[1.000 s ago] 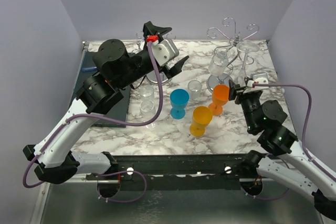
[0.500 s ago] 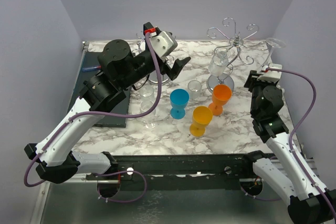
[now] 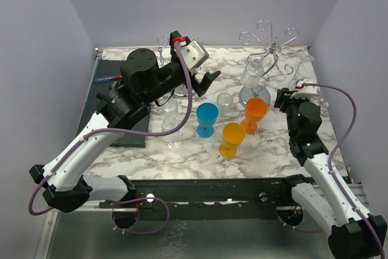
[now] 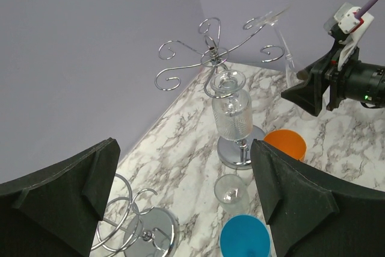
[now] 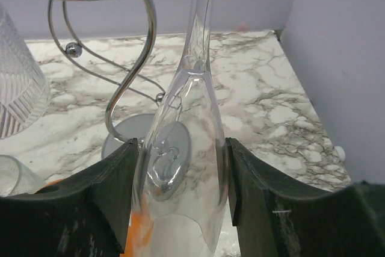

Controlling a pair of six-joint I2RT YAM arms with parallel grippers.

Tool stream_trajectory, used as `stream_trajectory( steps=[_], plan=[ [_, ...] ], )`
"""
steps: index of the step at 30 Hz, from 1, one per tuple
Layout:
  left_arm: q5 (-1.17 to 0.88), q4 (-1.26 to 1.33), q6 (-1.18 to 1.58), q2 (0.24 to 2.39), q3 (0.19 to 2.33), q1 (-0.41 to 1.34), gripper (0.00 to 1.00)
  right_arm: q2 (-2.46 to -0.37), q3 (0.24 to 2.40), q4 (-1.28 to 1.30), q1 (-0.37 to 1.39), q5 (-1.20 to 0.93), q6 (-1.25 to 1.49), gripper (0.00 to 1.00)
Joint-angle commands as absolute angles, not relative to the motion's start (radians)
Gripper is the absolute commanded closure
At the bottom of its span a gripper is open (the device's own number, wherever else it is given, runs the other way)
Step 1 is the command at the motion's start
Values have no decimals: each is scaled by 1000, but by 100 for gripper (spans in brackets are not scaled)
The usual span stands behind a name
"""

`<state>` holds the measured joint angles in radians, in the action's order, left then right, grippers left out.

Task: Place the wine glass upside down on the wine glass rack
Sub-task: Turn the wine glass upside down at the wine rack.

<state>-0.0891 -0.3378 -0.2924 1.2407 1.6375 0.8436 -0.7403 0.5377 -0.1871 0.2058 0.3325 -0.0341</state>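
My right gripper [image 3: 288, 99] is shut on the bowl of a clear wine glass [image 5: 180, 148], held upside down with the stem pointing up. In the top view the glass's stem [image 3: 302, 70] leans up and right, its foot beside the right-hand arm of the chrome wine glass rack [image 3: 271, 43]. The left wrist view shows the glass [image 4: 287, 58], the rack [image 4: 210, 58] and the right gripper [image 4: 319, 85]. In the right wrist view a rack curl [image 5: 129, 58] stands just left of the stem. My left gripper [image 3: 200, 71] is open and empty, high over the table's middle.
A ribbed clear glass [image 3: 253, 72] hangs on the rack. A blue cup [image 3: 207, 116], two orange cups [image 3: 255, 112] [image 3: 232, 137] and a small clear glass [image 3: 225, 101] stand mid-table. A second chrome rack [image 3: 176, 89] and clear glasses [image 3: 170, 108] stand left, beside a dark mat [image 3: 121, 131].
My right gripper lowered the glass, swung it out to the right, then brought its foot back toward the rack's right arm. The left arm shifted slightly right.
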Motion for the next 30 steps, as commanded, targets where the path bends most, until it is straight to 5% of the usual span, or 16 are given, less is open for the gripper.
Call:
stream_trajectory(
  steps=[1, 30],
  plan=[
    [-109, -327, -294, 1212, 1628, 841, 1, -778, 533, -265, 192, 242, -17, 100],
    [-131, -320, -339, 1168, 1547, 841, 1, -907, 590, -390, 126, 8, -37, 100]
  ],
)
